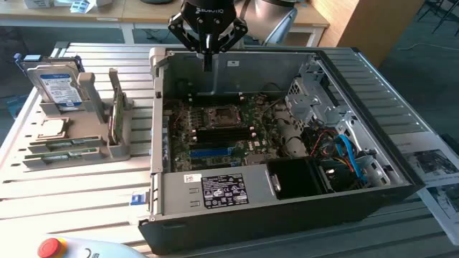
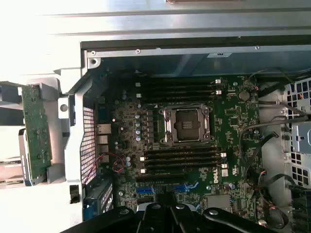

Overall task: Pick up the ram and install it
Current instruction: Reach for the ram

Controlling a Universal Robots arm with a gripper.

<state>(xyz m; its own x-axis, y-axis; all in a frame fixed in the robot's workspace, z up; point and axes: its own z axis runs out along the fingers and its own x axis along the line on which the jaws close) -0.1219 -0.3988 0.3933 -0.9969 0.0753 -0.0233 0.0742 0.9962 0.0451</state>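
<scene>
Your black two-fingered gripper (image 1: pixel 208 60) hangs at the top centre of the exterior view, over the rear wall of the open black-and-silver computer case (image 1: pixel 401 177). Its fingers are pressed together and hold nothing. In the wrist view the same closed fingertips (image 2: pixel 167 219) look down on the green motherboard (image 2: pixel 233 121) with its bare square processor socket (image 2: pixel 187 125).

The thing you want is not in the case. The ram (image 1: pixel 120 115), two long, thin green circuit-board sticks, appears to stand on edge in the slots at the lower left of the grey plastic holder (image 1: pixel 93 97) at the left middle of the exterior view, just outside the case's side wall. In the wrist view the narrow green strip (image 2: pixel 36 131) beyond that wall is an expansion card, not the ram.

So from the gripper the ram lies toward the exterior view's left and lower in the frame, with the case wall between the two. They are well apart. Its long axis runs left to right in the exterior picture, crosswise to the case wall and roughly along the black memory slots (image 1: pixel 222 135) beside the socket.

A wider green expansion card stands upright at the right of the holder, and a blue-labelled silver hard drive (image 1: pixel 57 86) stands at its upper left.
</scene>
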